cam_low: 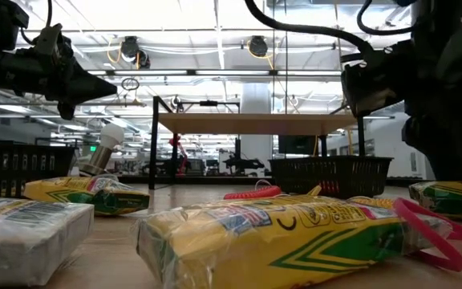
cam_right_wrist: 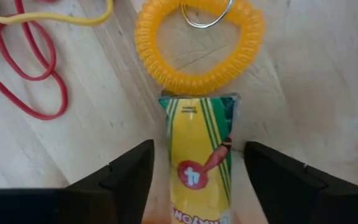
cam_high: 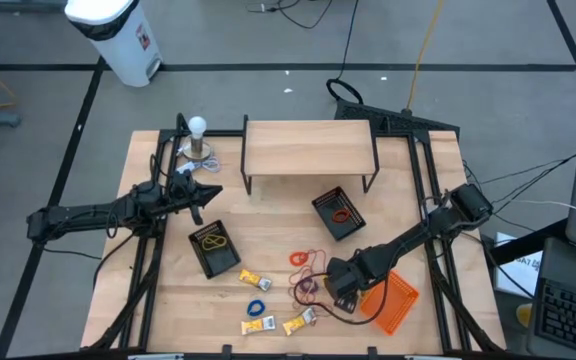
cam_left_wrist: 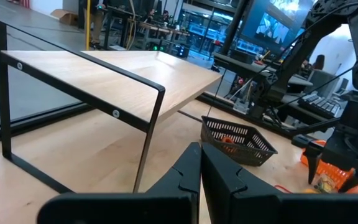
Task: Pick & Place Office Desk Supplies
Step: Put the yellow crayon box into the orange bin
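wood of the table [cam_high: 278, 225] is seen under everything, with a lab room behind. the right gripper [cam_right_wrist: 194, 168] is held low with its fingers [cam_right_wrist: 120, 174] wide apart, one on each side of a yellow packet [cam_right_wrist: 199, 158], which lies flat between them and is not yet pinched. just past the packet end an orange coil loop [cam_right_wrist: 199, 46] is touching it, and red bands [cam_right_wrist: 23, 68] lie beside.

if the fingers are closed now, the coil could be caught or dragged together with the packet, because the two touch. a slippery wrapper could also slide out.

this close contact is shown only in the right wrist view; from above, the right gripper [cam_high: 345, 283] hides the packet. the left gripper [cam_left_wrist: 199, 180], pressed shut, waits near the small shelf [cam_left_wrist: 104, 71].
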### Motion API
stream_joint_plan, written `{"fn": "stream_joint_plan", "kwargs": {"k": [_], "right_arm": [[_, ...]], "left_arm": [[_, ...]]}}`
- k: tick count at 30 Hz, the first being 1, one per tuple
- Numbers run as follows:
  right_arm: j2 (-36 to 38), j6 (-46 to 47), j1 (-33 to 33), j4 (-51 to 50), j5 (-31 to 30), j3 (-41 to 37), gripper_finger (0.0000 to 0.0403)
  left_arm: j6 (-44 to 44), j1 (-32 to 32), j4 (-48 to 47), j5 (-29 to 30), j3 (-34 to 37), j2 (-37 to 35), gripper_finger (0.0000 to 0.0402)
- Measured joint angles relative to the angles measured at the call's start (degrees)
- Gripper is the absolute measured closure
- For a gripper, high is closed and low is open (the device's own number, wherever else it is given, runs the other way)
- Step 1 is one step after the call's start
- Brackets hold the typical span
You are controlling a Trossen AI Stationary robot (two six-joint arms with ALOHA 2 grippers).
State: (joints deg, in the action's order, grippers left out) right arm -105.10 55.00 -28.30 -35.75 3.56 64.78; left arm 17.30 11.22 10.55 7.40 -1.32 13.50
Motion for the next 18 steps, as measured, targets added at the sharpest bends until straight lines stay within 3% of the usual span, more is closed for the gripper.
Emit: {"fn": "stream_joint_plan", "kwargs": {"k": [11,18], "right_arm": [[0.5,-2.6,1.2,1.1,-2.2,0.3,0.0327],[6.4,-4.7,1.4,4.6,-7.2,0.1,0.0321]], "left_arm": [[0.7,0.0,0.0,-1.2,0.0,0.0,0.0392],[0.9,0.0,0.0,-1.9,0.0,0.0,0.0392]]}}
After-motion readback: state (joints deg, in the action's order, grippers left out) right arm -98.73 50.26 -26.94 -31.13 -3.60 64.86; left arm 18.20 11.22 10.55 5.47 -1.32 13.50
